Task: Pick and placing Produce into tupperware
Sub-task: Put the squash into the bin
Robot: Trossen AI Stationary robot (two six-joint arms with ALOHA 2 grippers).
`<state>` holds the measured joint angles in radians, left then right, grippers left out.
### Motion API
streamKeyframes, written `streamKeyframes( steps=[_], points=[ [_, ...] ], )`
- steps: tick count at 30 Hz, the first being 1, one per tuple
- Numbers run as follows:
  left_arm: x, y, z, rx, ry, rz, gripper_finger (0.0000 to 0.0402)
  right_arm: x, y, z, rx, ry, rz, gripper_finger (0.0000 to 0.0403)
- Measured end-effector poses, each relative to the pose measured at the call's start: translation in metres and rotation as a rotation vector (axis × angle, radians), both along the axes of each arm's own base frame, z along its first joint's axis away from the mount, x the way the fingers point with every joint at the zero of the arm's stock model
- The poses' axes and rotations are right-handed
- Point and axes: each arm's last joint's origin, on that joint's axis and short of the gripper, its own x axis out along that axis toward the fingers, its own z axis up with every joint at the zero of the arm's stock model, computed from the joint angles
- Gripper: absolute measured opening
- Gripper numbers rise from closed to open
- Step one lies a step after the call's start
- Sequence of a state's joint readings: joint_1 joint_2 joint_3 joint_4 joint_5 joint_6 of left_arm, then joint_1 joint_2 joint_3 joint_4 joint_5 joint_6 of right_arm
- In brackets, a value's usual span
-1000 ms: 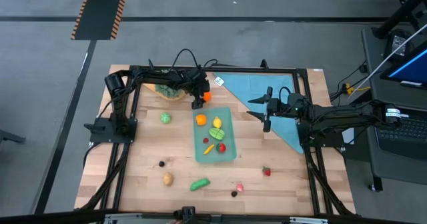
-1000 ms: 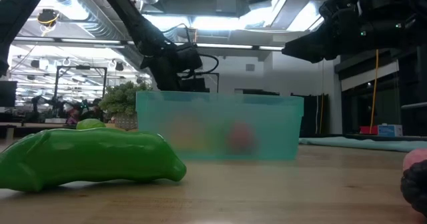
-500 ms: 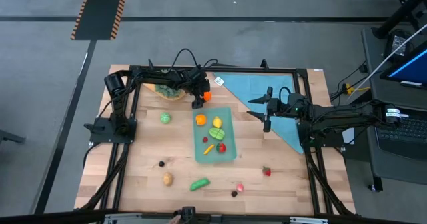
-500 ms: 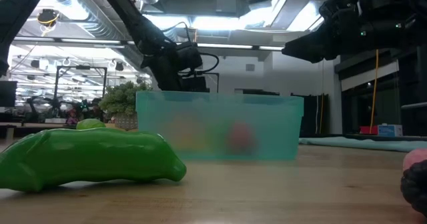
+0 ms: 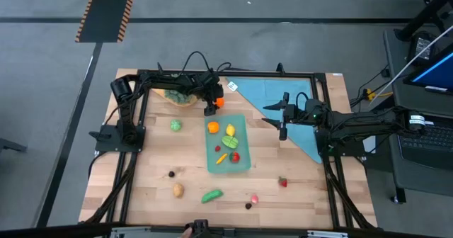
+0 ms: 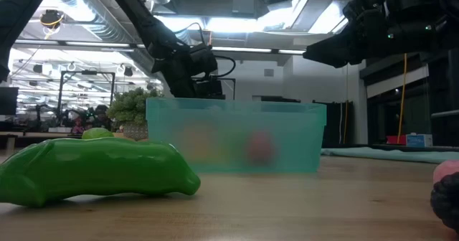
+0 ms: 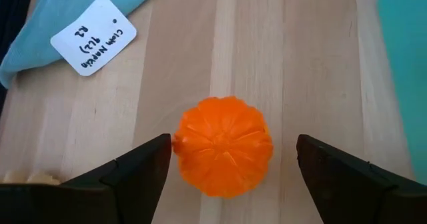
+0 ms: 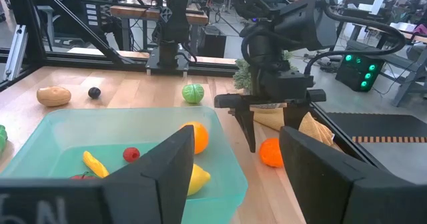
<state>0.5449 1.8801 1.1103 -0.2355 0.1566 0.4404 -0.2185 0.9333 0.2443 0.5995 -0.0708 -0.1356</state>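
Nothing has shifted since the earlier frames: the left gripper [image 5: 210, 110] still hangs with its fingers [image 7: 137, 171] spread wide either side of an orange pumpkin [image 7: 223, 146], not touching it. We see the pumpkin on the wooden table [image 5: 141, 181] just beyond the tupperware [image 5: 228, 167], which holds several pieces of produce [image 5: 228, 131]. A white label [image 7: 93, 35] lies near a blue cloth [image 5: 265, 89]. Over that cloth's edge, beside the tupperware, the right gripper [image 5: 282, 129] waits, fingers apart and empty. A green pod [image 6: 97, 169] lies nearest us.

Toy food and my green box
The tupperware [image 5: 229, 143] holds some produce [image 5: 228, 140]; an orange pumpkin [image 7: 223, 146] sits between my open fingers.
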Motion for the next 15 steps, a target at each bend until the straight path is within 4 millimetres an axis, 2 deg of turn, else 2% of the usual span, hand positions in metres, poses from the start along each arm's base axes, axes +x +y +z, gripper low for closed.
streamKeyframes(
  steps=[6, 12, 15],
  points=[
    [0.0, 0.0, 0.0, 0.007, 0.004, -0.012, 0.0315, 0.0, 0.0, 0.0, 0.0, 0.0, 0.0, 0.0221],
    [0.003, 0.003, -0.016, -0.011, 0.022, -0.014, 0.0315, 0.0, 0.0, 0.0, 0.001, 0.0, 0.0, 0.0221],
    [0.003, 0.003, -0.017, 0.011, 0.029, -0.001, 0.0315, 0.0, 0.0, 0.0, 0.0, 0.0, 0.0, 0.0221]
  ],
)
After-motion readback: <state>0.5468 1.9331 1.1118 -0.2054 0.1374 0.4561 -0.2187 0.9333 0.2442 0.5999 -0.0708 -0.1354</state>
